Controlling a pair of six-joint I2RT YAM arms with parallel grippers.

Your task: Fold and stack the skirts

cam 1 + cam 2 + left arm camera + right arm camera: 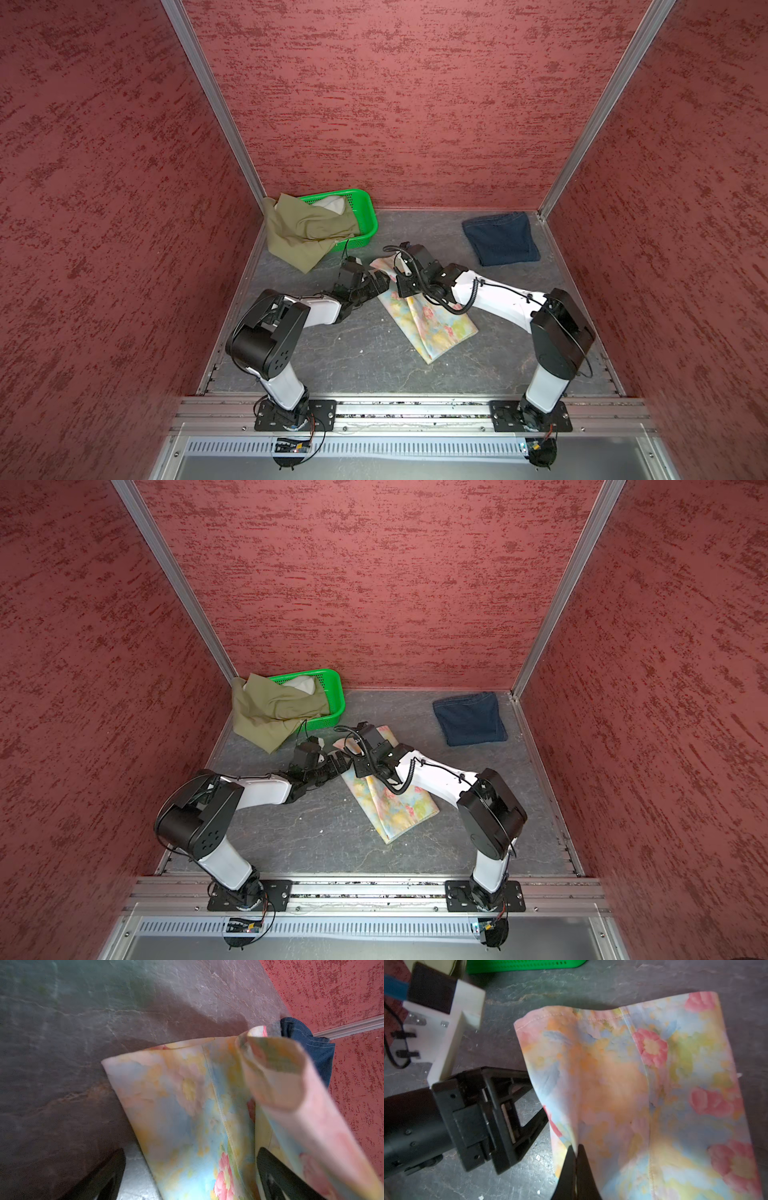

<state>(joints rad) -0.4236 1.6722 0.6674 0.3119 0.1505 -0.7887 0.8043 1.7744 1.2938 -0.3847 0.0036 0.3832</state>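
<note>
right gripper (pixel 576 1153) is pinching a fold of the floral skirt (pixel 643 1084) lying ahead of it, left gripper (pixel 534 1101) gaping just beside; soft, likely slippery cloth, best taken at its hem.

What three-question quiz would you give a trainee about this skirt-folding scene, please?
1. True or false: the right pincer is shut on the floral skirt.
2. Fill in: in both top views the folded denim skirt lies near the far ____ corner of the table.
3. Which skirt lies partly in the green basket? A. denim skirt B. olive skirt C. floral skirt
Key: 1 true; 2 right; 3 B.
</note>
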